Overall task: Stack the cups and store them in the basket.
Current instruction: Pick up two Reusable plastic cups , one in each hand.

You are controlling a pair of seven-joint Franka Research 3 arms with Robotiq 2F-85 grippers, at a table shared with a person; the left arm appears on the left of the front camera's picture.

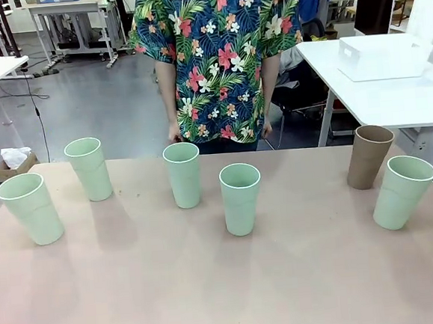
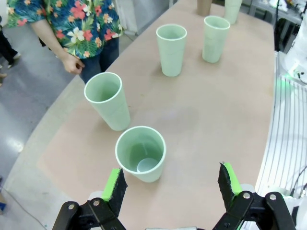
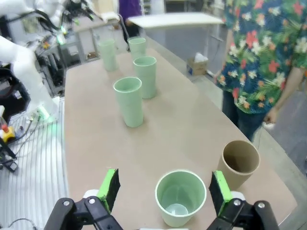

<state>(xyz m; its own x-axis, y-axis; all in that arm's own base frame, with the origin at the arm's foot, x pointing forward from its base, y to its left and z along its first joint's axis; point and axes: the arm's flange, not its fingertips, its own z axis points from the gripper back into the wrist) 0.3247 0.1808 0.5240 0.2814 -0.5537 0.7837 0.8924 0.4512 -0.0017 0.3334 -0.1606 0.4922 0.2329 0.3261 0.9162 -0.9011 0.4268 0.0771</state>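
1. Six cups (image 1: 241, 198) stand upright on the table (image 1: 212, 297), mouths up, none stacked: five green ones in a loose row from left to right, and the brown cup (image 1: 370, 156) toward the right end.
2. Each green cup stands apart from its neighbours. The brown cup is just beside the rightmost green cup (image 1: 402, 191), on its far side; I cannot tell whether the two touch.
3. Off this table, the basket (image 1: 384, 56) sits on a second table (image 1: 392, 103) at the far right, well apart from every cup.
4. My left gripper (image 2: 171, 184) is spread wide, with nothing between the green pads and nothing touching them. It hangs above the left end of the table. The leftmost green cup (image 2: 140, 153) stands just past the fingertips, nearer one finger than the other.
5. My right gripper (image 3: 165, 187) is spread just as wide and grips nothing. From its wrist camera the rightmost green cup shows between the two fingers, below them, and neither pad meets its rim. The brown cup stands just beyond that cup, toward the far edge.
6. One person (image 1: 219, 57) in a flowered shirt stands at the far edge, near the middle, arms hanging down. One hand (image 1: 174, 131) is near the far edge of the table, touching no cup.
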